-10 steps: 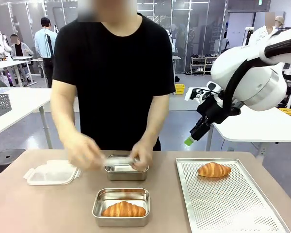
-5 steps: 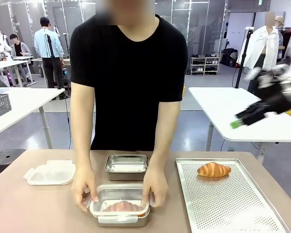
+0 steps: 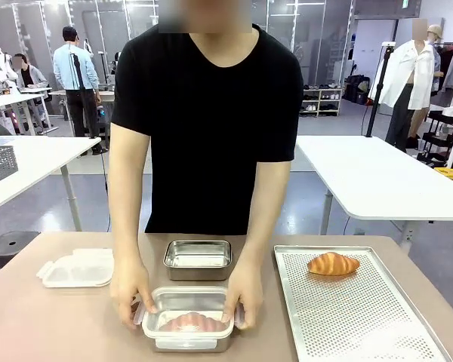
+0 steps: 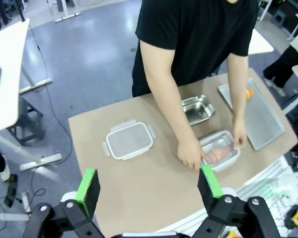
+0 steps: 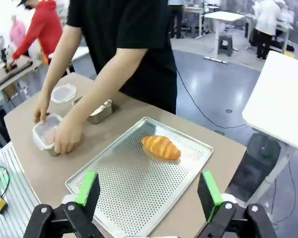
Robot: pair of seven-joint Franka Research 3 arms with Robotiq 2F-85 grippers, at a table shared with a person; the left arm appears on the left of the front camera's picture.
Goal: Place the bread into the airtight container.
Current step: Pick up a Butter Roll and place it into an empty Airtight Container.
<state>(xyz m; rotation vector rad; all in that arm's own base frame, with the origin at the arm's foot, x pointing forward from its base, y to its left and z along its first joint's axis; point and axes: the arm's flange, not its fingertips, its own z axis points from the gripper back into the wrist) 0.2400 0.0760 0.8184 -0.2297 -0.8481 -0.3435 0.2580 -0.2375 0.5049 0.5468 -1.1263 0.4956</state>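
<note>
One croissant (image 3: 190,322) lies in the near steel container (image 3: 187,341) under a clear lid; both of the person's hands (image 3: 244,296) press that lid down. A second croissant (image 3: 332,263) rests on the perforated tray (image 3: 362,317) at the right. Behind the covered container stands an empty steel container (image 3: 198,259). My left gripper (image 4: 149,186) hangs open high over the table, well back from the covered container (image 4: 218,151). My right gripper (image 5: 148,191) is open too, raised above the tray (image 5: 124,183) and short of the tray croissant (image 5: 161,147).
A spare clear lid (image 3: 77,268) lies at the table's left. The person stands at the far edge, arms reaching over the middle. The empty container (image 5: 97,111) and spare lid (image 5: 63,92) sit beyond the person's forearms in the right wrist view.
The person brought a clear lid from the far container onto the near one and now presses it down. My right arm swung away to the right, out of the front view.
</note>
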